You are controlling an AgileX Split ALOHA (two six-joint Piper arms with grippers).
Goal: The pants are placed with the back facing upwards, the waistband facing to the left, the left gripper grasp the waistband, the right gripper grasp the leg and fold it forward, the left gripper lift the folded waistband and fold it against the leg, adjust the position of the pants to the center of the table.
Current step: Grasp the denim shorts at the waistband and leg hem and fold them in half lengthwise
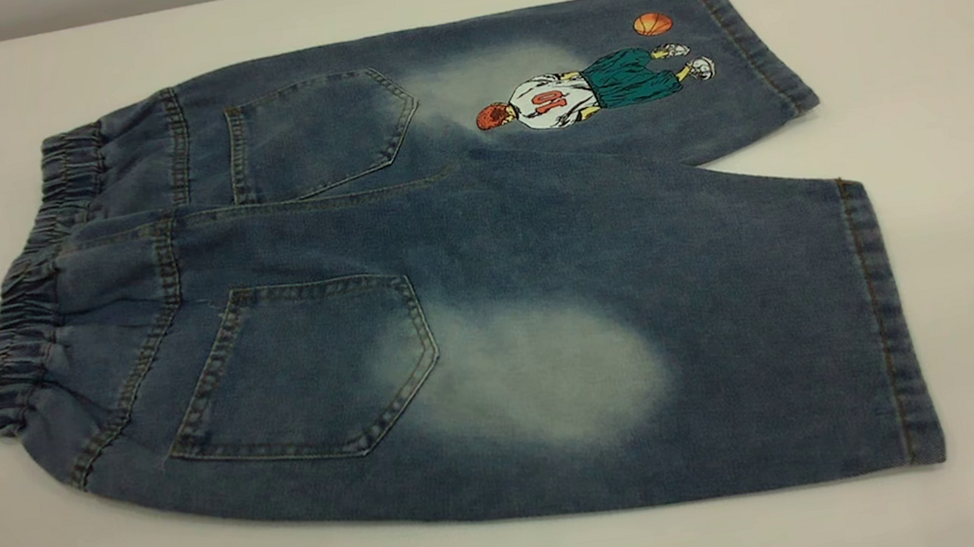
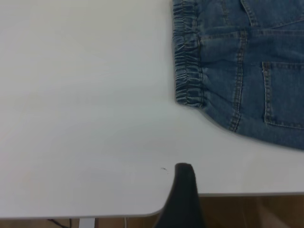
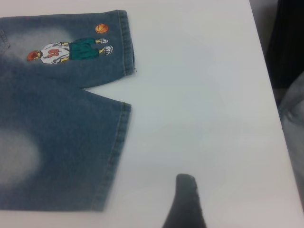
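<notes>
Left gripper [image 2: 183, 192]: only 1 dark finger shows in its wrist view, hovering over bare table [image 2: 85, 109] near the table edge, apart from the cloth; whether it is released or clenched cannot be told. Right gripper [image 3: 186, 202]: same case, 1 dark finger over bare table, apart from the hems; state cannot be told. Neither gripper appears in the exterior view.

Pants [image 1: 449, 269] lie flat, back up, 2 patch pockets showing. Waistband [image 1: 26, 302] sits at 9 o'clock in the exterior view, hems at 3 o'clock. Leg [image 1: 554, 367] with the pale oval lies at 6 o'clock; the cartoon leg [image 1: 594, 88] lies at 12 o'clock.

Judgement: layout matches the start condition, with the waistband on the left arm's side and the hems on the right arm's side, so each gripper has its own end. No fold made yet. Next: both grasps.
</notes>
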